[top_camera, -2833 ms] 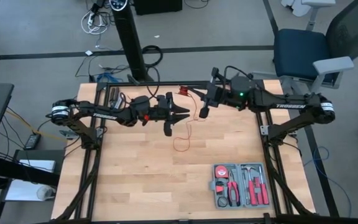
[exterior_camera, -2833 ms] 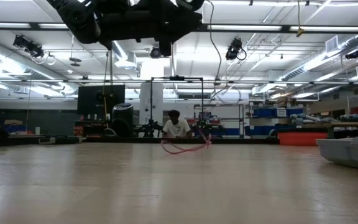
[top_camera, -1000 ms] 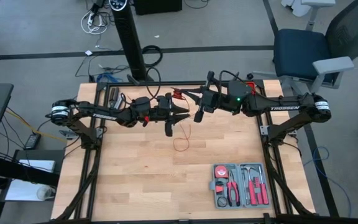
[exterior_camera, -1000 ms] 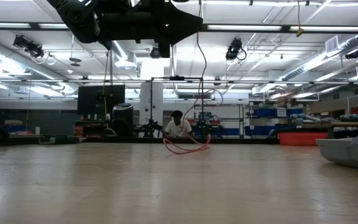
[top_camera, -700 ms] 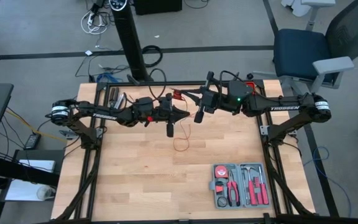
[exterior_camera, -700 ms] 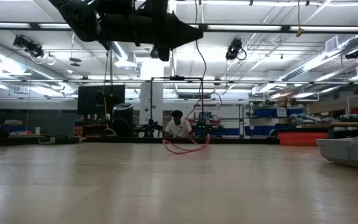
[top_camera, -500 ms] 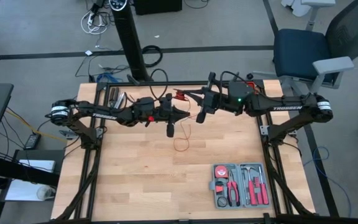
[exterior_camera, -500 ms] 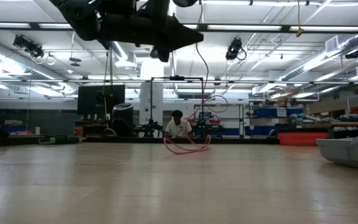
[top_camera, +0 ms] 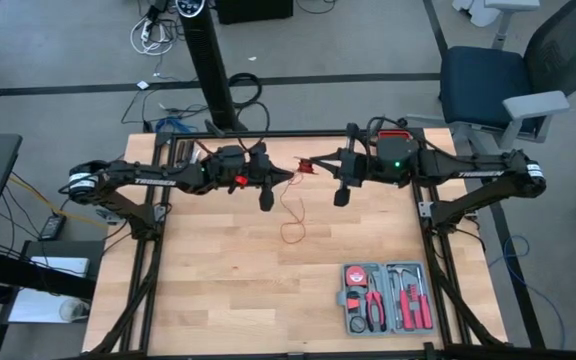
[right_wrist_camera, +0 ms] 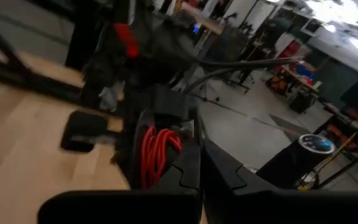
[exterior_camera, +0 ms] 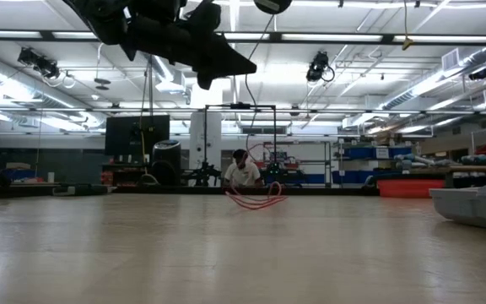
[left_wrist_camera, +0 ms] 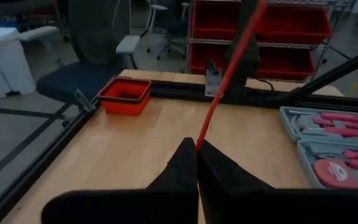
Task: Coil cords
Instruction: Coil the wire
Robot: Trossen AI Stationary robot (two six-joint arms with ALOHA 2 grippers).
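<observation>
Above the desk's (top_camera: pixel 218 270) far half, your right tool (right_wrist_camera: pixel 197 155) pinches the wound bundle of red cord (right_wrist_camera: pixel 157 152); left tool (left_wrist_camera: pixel 196 149) is clamped on the strand; a loose tail trails on the wood, so coiling looks partly done.

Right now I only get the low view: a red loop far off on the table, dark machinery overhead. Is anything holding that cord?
Observer: Yes. The left gripper is shut on the cord, which runs taut away from its fingertips.
Operator: And the other arm?
Observer: The right gripper is shut too, with a small wound bundle of cord beside its fingertips.
Operator: So what is my loop?
Observer: A loose tail, dropping from between the two grippers onto the table.
</observation>
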